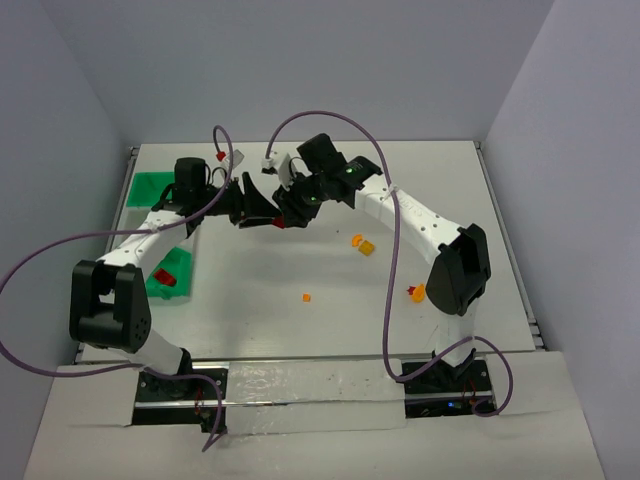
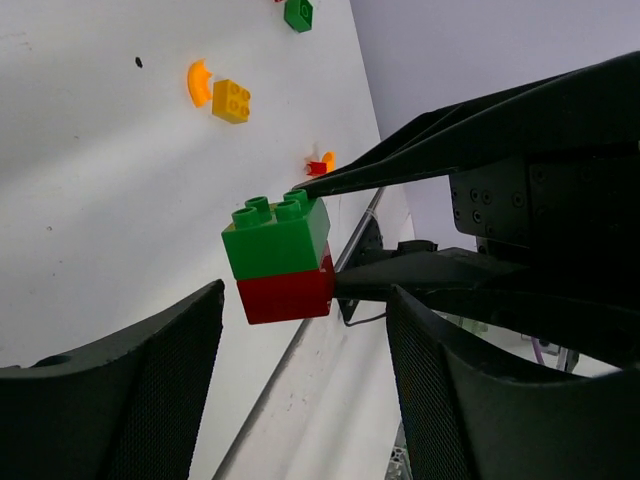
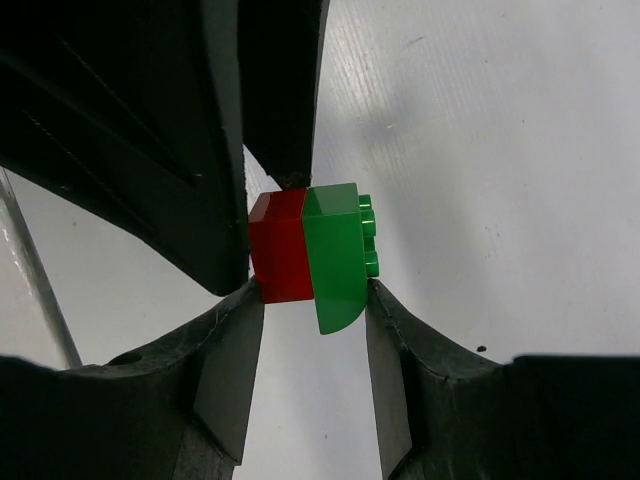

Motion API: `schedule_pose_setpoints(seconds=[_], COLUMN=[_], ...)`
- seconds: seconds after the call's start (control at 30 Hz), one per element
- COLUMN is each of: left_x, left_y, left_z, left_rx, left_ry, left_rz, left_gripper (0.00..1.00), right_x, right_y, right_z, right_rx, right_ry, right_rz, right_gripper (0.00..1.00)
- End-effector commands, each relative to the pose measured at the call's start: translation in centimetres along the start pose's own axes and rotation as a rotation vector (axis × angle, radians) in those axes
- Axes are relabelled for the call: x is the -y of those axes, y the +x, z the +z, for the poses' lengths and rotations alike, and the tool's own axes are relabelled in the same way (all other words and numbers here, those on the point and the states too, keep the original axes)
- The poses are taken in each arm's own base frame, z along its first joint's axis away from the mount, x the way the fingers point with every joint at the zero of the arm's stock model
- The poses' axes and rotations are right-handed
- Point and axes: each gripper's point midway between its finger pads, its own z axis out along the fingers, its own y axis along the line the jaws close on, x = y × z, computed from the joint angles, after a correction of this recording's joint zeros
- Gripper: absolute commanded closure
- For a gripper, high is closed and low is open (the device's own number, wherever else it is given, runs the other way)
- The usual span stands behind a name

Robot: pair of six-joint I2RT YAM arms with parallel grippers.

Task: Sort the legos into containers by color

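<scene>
A green lego stacked on a red lego [image 3: 310, 250] hangs above the table, and my right gripper [image 3: 308, 290] is shut on this pair. In the left wrist view the same stack [image 2: 275, 260] sits just beyond my left gripper [image 2: 305, 370], whose jaws stand open on either side of it with gaps. From above, the left gripper [image 1: 258, 208] and right gripper [image 1: 295, 205] meet at the table's far middle. Two green containers [image 1: 150, 188] [image 1: 178, 262] lie at the left. The nearer one holds a red lego [image 1: 165, 277]. The left arm hides the space between them.
Loose legos lie on the table: an orange-yellow pair [image 1: 363, 243], a tiny orange one [image 1: 306, 297] and an orange-and-red bit [image 1: 415, 293] by the right arm. The left wrist view also shows a yellow brick [image 2: 231, 101] and a green one [image 2: 298, 13].
</scene>
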Motion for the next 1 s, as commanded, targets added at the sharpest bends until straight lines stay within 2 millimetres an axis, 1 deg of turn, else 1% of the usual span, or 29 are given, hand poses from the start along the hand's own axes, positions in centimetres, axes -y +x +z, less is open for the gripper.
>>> schedule_pose_setpoints(seconds=[0.0,0.17,0.23,0.27,0.4,0.47,0.5,0.53,0.57,0.6,0.63,0.67,0.7,0.73,0.77,0.8,0.83,0.87,0.93,0.97], left_x=[0.7,0.5,0.4,0.4,0.3,0.3,0.3,0.3,0.2,0.1,0.1,-0.2,-0.2,-0.5,-0.8,-0.8,-0.7,-0.5,0.1,0.6], left_y=[0.1,0.4,0.5,0.5,0.7,0.8,0.8,0.9,1.0,1.0,0.8,1.3,1.1,1.2,1.5,2.4,2.2,3.0,3.6,3.9], left_z=[0.5,0.6,0.7,0.7,0.7,0.7,0.7,0.6,0.6,0.5,0.3,0.2,-0.1,-0.3,-0.6,-1.0,-1.0,-1.4,-2.1,-2.3], left_rx=[-0.012,-0.018,-0.020,-0.021,-0.023,-0.023,-0.026,-0.029,-0.032,-0.036,-0.037,-0.055,-0.071,-0.091,-0.113,-0.151,-0.148,-0.178,-0.188,-0.187], left_ry=[0.042,0.049,0.049,0.051,0.053,0.056,0.056,0.055,0.051,0.044,0.031,0.021,0.014,0.010,0.008,0.008,0.024,0.047,0.084,0.099], left_rz=[0.011,-0.008,-0.013,-0.014,-0.012,-0.011,-0.009,-0.006,0.001,0.021,0.080,0.056,0.141,0.179,0.198,0.185,0.249,0.298,0.406,0.436], left_gripper=[0.34,0.47,0.50,0.53,0.68,0.80,0.86,0.93,0.98,1.00,1.00,1.00,1.00,1.00,1.00,1.00,1.00,1.00,1.00,1.00], right_x=[-0.6,-0.8,-0.8,-0.9,-1.0,-1.2,-1.3,-1.4,-1.5,-1.6,-1.8,-2.1,-2.3,-2.6,-3.0,-3.7,-3.1,-3.4,-3.9,-4.2], right_y=[-2.8,-3.1,-3.2,-3.2,-3.3,-3.3,-3.3,-3.3,-3.2,-3.2,-3.0,-2.9,-2.5,-2.5,-2.5,-2.6,-2.4,-2.3,-2.2,-1.9], right_z=[-1.8,-1.9,-2.0,-2.0,-2.1,-2.1,-2.2,-2.3,-2.3,-2.4,-2.7,-2.9,-3.4,-4.2,-5.0,-5.5,-6.0,-7.1,-8.1,-8.2], right_rx=[0.088,0.096,0.096,0.097,0.101,0.101,0.101,0.099,0.095,0.092,0.086,0.087,0.087,0.098,0.111,0.128,0.129,0.151,0.173,0.169], right_ry=[0.030,0.029,0.031,0.030,0.027,0.022,0.020,0.017,0.012,0.006,-0.003,-0.017,-0.046,-0.072,-0.099,-0.155,-0.142,-0.199,-0.263,-0.282], right_rz=[-0.042,-0.049,-0.050,-0.050,-0.053,-0.052,-0.049,-0.045,-0.042,-0.037,-0.023,-0.018,-0.004,0.014,0.034,0.050,0.072,0.106,0.134,0.140], right_gripper=[0.55,0.55,0.55,0.55,0.55,0.53,0.45,0.34,0.26,0.22,0.05,0.00,0.00,0.00,0.00,0.00,0.00,0.00,0.00,0.00])
